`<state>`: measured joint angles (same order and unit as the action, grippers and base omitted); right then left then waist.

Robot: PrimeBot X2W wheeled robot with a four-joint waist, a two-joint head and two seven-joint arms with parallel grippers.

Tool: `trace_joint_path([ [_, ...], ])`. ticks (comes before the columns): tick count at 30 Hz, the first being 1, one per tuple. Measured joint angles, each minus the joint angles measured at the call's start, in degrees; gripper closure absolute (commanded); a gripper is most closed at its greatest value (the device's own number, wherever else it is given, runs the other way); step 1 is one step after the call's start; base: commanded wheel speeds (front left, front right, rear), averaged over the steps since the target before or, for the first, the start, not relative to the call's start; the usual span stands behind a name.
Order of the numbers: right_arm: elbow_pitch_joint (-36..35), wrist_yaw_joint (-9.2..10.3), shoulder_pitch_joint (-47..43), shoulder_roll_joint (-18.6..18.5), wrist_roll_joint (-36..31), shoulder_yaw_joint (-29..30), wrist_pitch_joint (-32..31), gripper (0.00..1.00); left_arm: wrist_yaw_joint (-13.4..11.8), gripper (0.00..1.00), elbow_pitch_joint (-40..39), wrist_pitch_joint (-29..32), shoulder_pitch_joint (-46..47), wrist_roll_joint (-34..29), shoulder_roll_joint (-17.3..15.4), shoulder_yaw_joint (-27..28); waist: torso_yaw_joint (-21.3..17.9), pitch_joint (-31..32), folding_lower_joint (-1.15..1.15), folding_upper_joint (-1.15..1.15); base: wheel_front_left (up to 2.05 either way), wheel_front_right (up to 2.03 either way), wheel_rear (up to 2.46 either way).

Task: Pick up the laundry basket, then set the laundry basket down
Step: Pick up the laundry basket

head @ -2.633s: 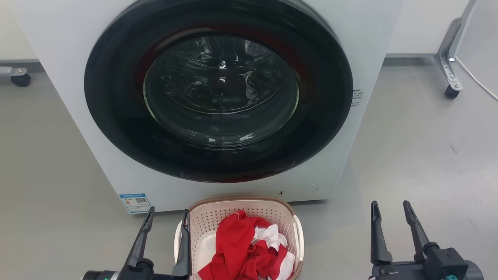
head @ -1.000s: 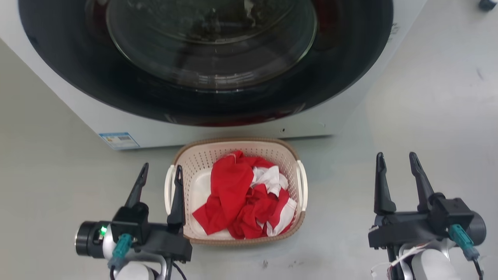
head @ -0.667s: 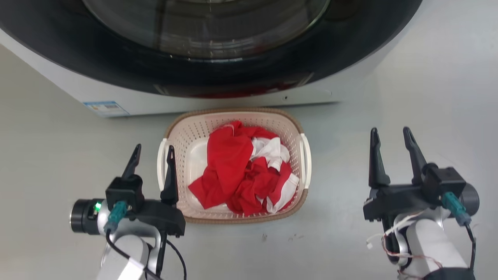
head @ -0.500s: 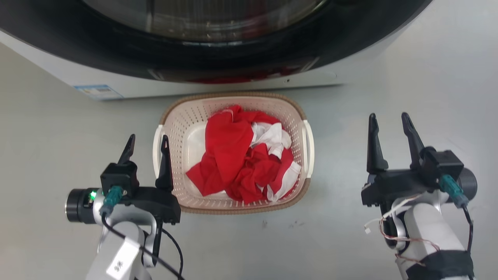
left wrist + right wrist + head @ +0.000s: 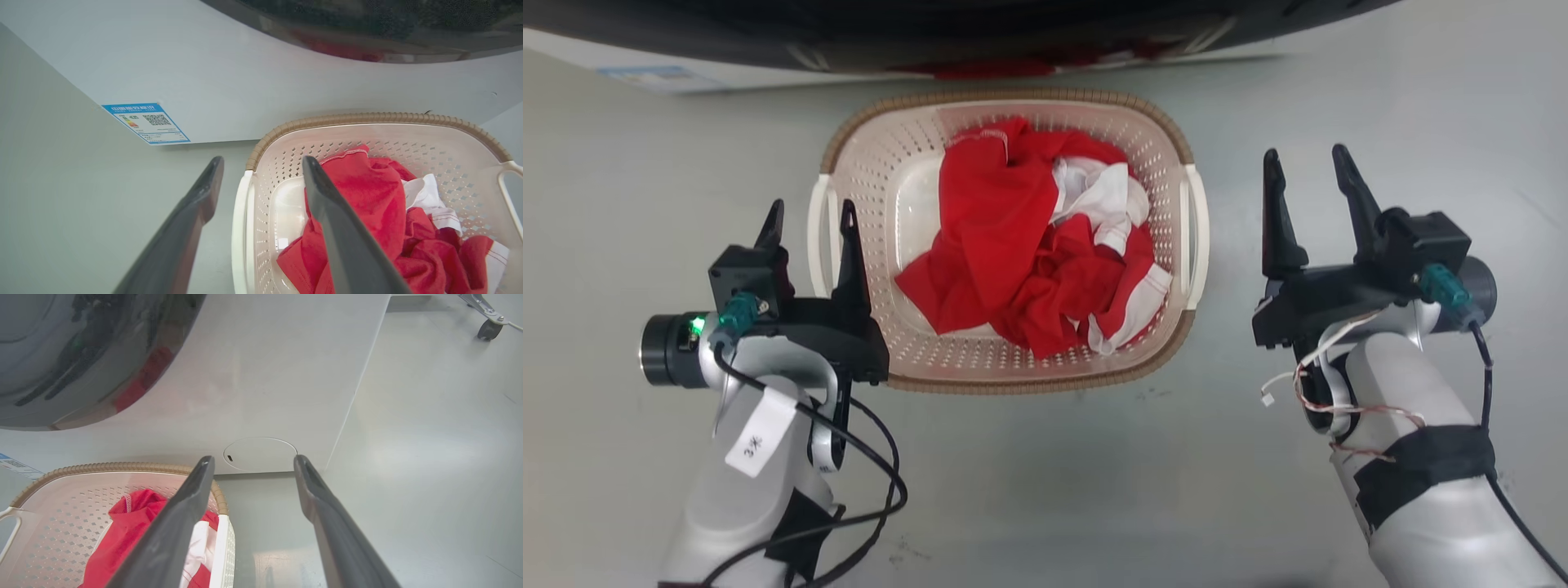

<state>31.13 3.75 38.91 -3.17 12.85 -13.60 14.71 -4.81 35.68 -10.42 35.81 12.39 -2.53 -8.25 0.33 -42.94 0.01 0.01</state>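
The laundry basket [image 5: 882, 171], cream perforated plastic with a brown rim, stands on the floor in front of the washer and holds red and white clothes [image 5: 1029, 245]. My left gripper [image 5: 810, 208] is open and straddles the basket's left handle [image 5: 818, 237], one finger outside and one over the inside. The left wrist view shows that rim and handle [image 5: 241, 212] between the fingers of the left gripper [image 5: 262, 161]. My right gripper [image 5: 1304, 155] is open, to the right of the right handle [image 5: 1197, 237] and apart from it. In the right wrist view the right gripper [image 5: 253, 460] stands beside the basket [image 5: 102, 467].
The white washer [image 5: 654, 61] with its dark door rises just beyond the basket; a blue label [image 5: 145, 122] sits low on its front. A round cover [image 5: 260, 454] marks its lower right corner. A caster [image 5: 488, 328] stands far off. Grey floor lies to either side.
The head view has tilted down and come closer, so the washer has slid up and the basket looks larger. Both grippers stay open, the left still astride the left handle.
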Motion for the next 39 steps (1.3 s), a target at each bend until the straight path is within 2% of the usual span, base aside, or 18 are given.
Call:
trace_joint_path([
  [9, 4.5, 0.82, 3.8, -0.2, 3.7, -3.7, 0.0, 0.0, 0.0, 0.0, 6.1, -0.6, 3.9, 0.3, 0.1, 0.2, 0.1, -6.2, 0.0, 0.0, 0.0, 0.0, 0.0],
  [27, 9.2, 2.34, 7.6, -0.4, 10.7, -11.5, 0.0, 0.0, 0.0, 0.0, 15.4, -1.3, 9.5, 0.3, -0.2, 0.5, 0.7, -10.1, -0.01, -0.01, 0.0, 0.0, 0.0],
  [39, 12.3, 2.88, 8.9, -0.5, 16.2, -16.3, 0.0, 0.0, 1.2, 0.0, 21.0, -1.0, 12.4, 0.9, 0.1, 0.3, 1.1, -10.9, -0.01, -0.01, 0.0, 0.0, 0.0],
])
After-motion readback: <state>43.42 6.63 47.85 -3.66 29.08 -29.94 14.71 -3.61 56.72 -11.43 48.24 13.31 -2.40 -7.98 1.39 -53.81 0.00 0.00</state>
